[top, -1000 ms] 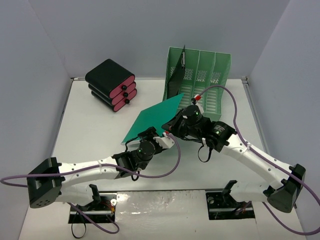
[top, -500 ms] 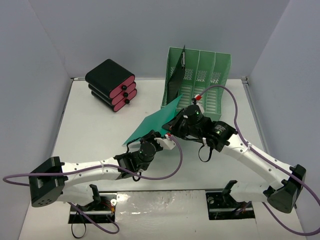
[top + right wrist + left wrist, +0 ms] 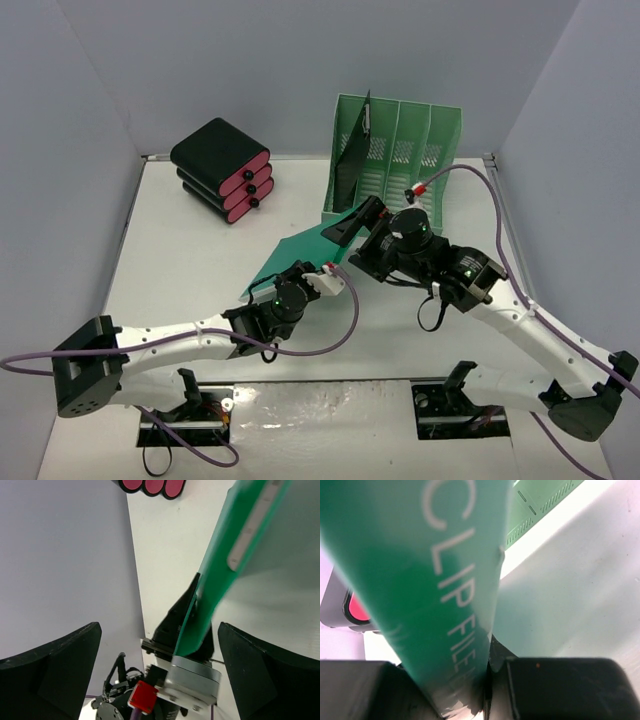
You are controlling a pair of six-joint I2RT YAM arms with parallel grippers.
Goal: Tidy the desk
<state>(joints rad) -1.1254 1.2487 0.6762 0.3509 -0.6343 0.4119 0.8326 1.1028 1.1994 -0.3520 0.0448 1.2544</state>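
Note:
A green clip file [image 3: 296, 252] is held up off the white desk [image 3: 190, 270], its far corner pointing towards the rack. My left gripper [image 3: 326, 273] is shut on the file's near edge; in the left wrist view the file [image 3: 445, 555], lettered "CLIP FILE", runs down into the shut gripper [image 3: 487, 667]. My right gripper [image 3: 352, 222] stands open at the file's upper edge, with the file between its fingers but not gripped. The right wrist view shows the file [image 3: 235, 545] edge-on between the wide-apart fingers of the right gripper [image 3: 160, 652], without touching either.
A mint-green file rack [image 3: 400, 150] stands at the back centre with a black folder [image 3: 352, 160] in its leftmost slot. A stack of black cases with pink ends [image 3: 222, 168] sits at the back left. Grey walls close in the desk on three sides.
My left gripper still holds the green file. My right gripper has opened, let go of the file and drawn back to the right. The file's far corner has dropped lower.

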